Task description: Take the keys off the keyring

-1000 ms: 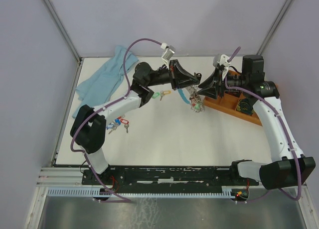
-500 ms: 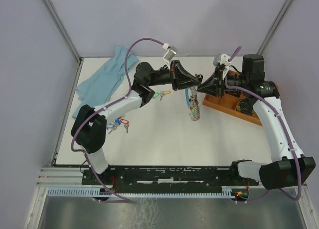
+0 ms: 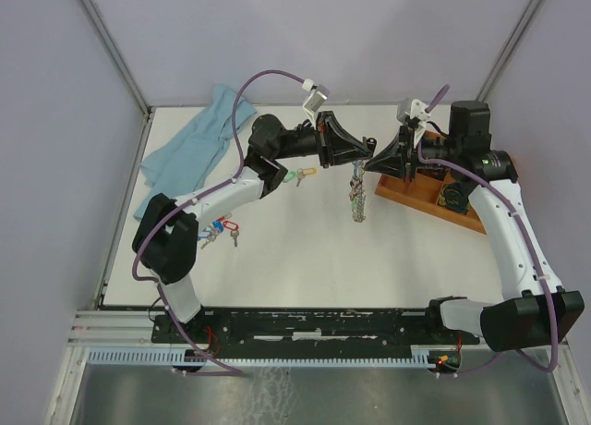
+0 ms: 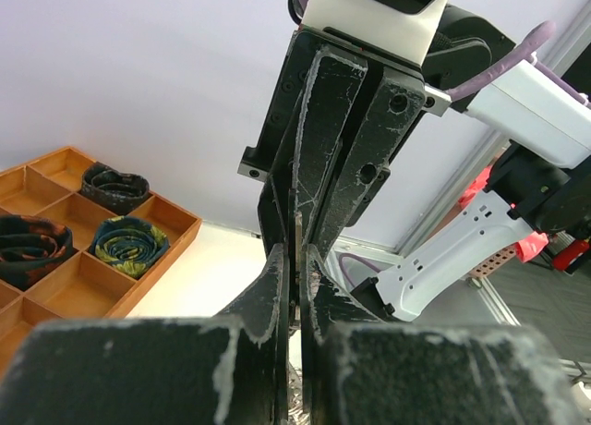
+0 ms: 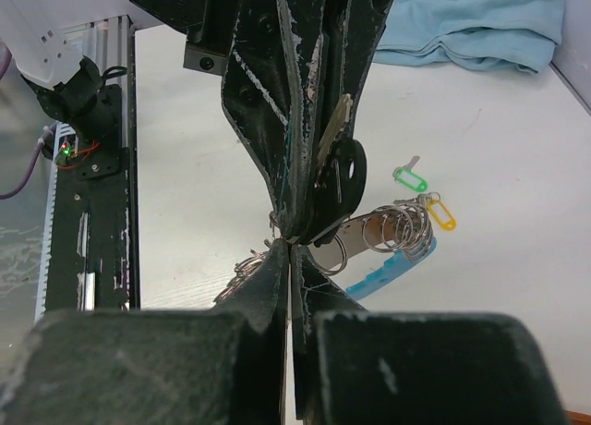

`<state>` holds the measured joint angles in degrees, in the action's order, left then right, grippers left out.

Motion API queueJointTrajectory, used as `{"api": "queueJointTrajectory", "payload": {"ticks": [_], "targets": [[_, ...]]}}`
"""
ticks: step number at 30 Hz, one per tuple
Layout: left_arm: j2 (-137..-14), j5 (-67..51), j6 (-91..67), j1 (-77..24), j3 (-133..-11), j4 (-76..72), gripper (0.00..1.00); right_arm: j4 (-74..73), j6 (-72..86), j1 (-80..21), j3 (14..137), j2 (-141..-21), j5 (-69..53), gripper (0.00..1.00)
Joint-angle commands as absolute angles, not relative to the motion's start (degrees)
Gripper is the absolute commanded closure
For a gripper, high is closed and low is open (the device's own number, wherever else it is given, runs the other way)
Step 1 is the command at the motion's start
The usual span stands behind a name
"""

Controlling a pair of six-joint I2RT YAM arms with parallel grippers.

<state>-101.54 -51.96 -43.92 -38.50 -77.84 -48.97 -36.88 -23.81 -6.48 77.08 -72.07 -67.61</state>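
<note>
Wooden tray (image 4: 162,254) left wrist view, keyring (image 5: 392,231) right

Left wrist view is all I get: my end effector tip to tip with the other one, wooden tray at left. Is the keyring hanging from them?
Observer: Yes. From above, the keyring hangs as a silver string from where the left end effector and right end effector meet, both shut.
Operator: Any keys lying loose?
Observer: A green-tagged key and a yellow-tagged key lie on the table, left of the keyring.
Operator: Any more?
Observer: Red- and blue-tagged keys lie toward the table's near left.
</note>
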Motion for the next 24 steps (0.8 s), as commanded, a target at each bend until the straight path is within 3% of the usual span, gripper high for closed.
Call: {"api": "queueJointTrajectory", "payload": {"ticks": [1,4,15,22,24], "targets": [[-101.1,-52.4,-46.4,-38.8,-80.8,-52.4,0.97,-29.9,-17.8,-6.3,76.1,-71.6,-69.4,0.99],[-101.3,-52.7,-47.4,-38.7,-80.9,-53.5,0.95,-25.0,-13.8,-6.4,74.1,-71.8,-69.8,0.99],[-97.6,-53.4,-45.8,-38.5,-77.9,-54.3,0.59,-5.9,1.5,-6.3,67.5,-72.3,-73.9,0.99],[-86.2,-45.2,-26.6,-37.2,-72.6,-36.8,0.53,13.6,19.1,-5.9,63.2,-72.1,-73.5,0.99],[-83.9,-43.4,-21.8,-37.0,-71.1,-33.4,0.55,17.2,22.7,-5.7,62.9,-72.0,-73.0,0.99]]}}
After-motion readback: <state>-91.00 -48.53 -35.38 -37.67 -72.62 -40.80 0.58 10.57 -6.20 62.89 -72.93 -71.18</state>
